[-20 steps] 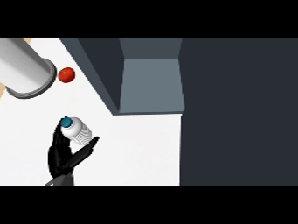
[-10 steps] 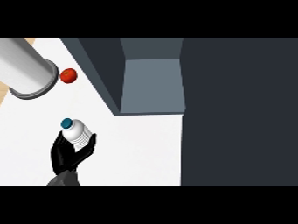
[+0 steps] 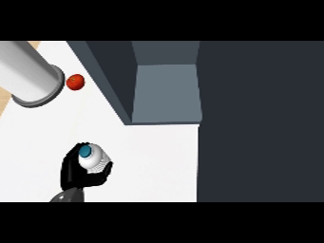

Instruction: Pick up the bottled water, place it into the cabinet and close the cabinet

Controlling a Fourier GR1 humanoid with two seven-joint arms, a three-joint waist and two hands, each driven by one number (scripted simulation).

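Near the worktop's [image 3: 157,156] front edge, a black hand [image 3: 74,172], apparently the left, curls around the bottled water [image 3: 92,159], blue cap upward. Behind it, the grey cabinet [image 3: 166,90] stands open; a red ball [image 3: 75,81] lies beside a grey cylinder [image 3: 23,76] at the rear left.

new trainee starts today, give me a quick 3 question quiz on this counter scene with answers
1. True or false: the bottled water already stands inside the cabinet.
2. Which hand is curled round the bottle? A) the one black hand in view, at the lower left B) a hand at the right edge C) no hand
3. Fill in: the small object beside the grey cylinder is ___ in colour.

Key
1. False. The bottle is out on the white counter, in front of the open cabinet.
2. A. Its fingers wrap the bottle, whose blue cap faces up; which arm it belongs to cannot be told.
3. Red.
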